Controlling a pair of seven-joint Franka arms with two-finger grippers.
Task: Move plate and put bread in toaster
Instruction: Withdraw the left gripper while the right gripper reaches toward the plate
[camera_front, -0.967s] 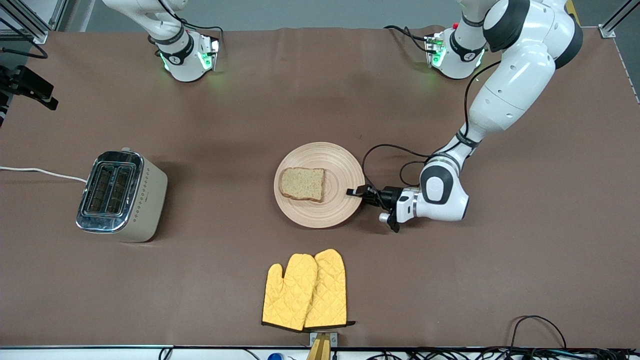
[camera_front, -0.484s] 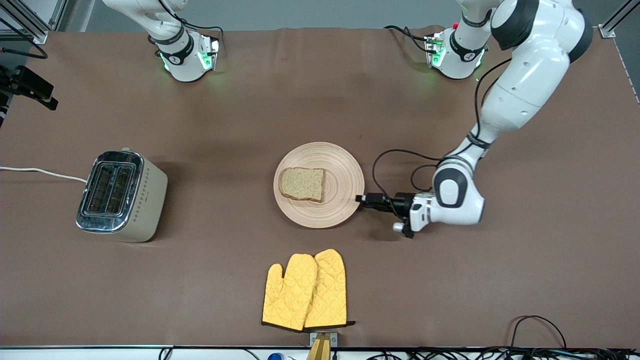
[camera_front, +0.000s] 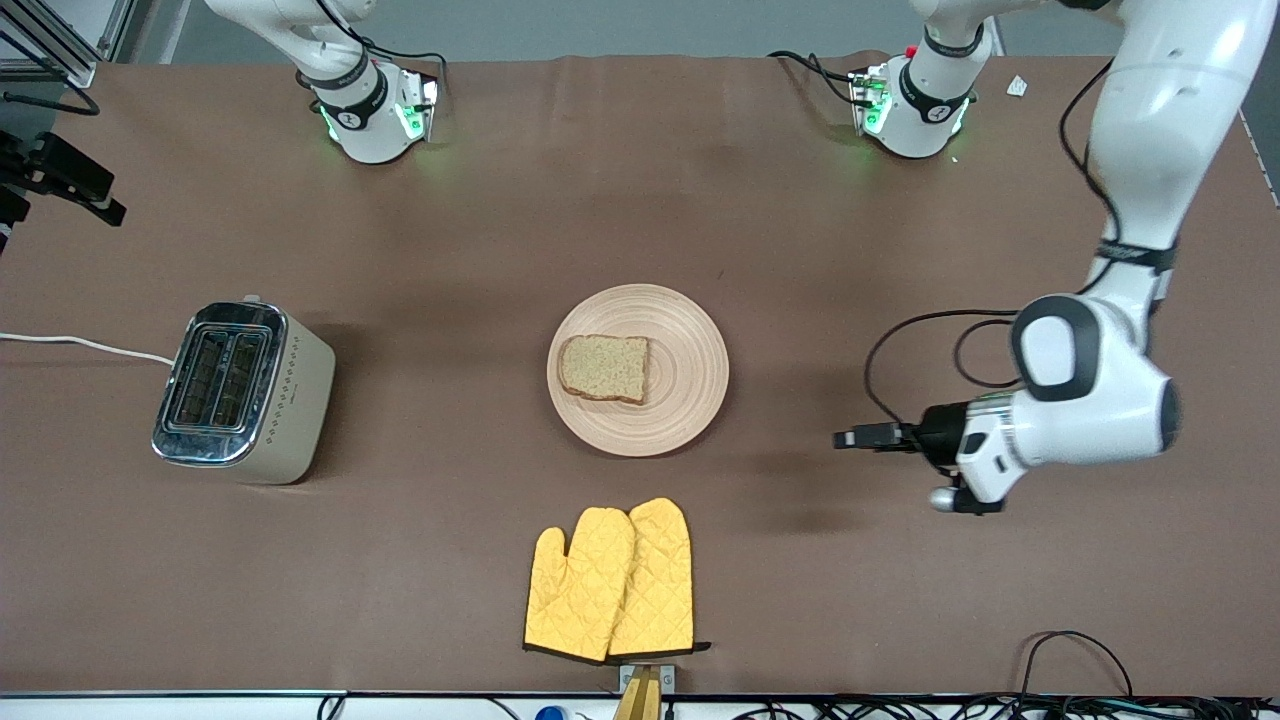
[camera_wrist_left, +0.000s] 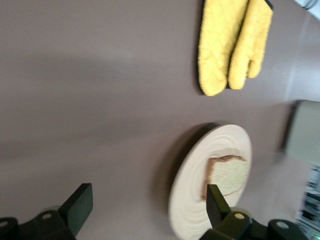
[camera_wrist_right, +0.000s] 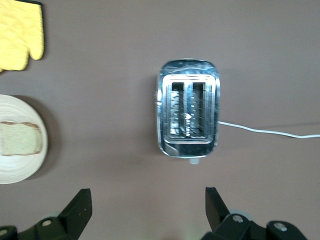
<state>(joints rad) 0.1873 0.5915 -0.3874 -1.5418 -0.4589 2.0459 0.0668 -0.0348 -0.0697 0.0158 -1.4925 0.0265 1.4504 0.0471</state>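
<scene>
a: front view — the left gripper (camera_front: 848, 437) has let go of the round pale-wood plate (camera_front: 690, 340) and backed toward the left arm's end of the table, fingers spread, empty.

b: the risk?

a: likely the pale bread slice (camera_front: 604, 368), flat on the plate mid-table, well apart from the cream two-slot toaster (camera_front: 243, 392); a flat slice may slide when pinched.

b: left wrist view?

a: wide fingers (camera_wrist_left: 77, 206) frame bare cloth; plate (camera_wrist_left: 192, 190) and yellow oven mitts (camera_wrist_left: 231, 45) are seen.

b: right wrist view?

a: the right gripper (camera_wrist_right: 145, 210) waits over the toaster (camera_wrist_right: 189, 114), fingers apart, holding nothing.
</scene>
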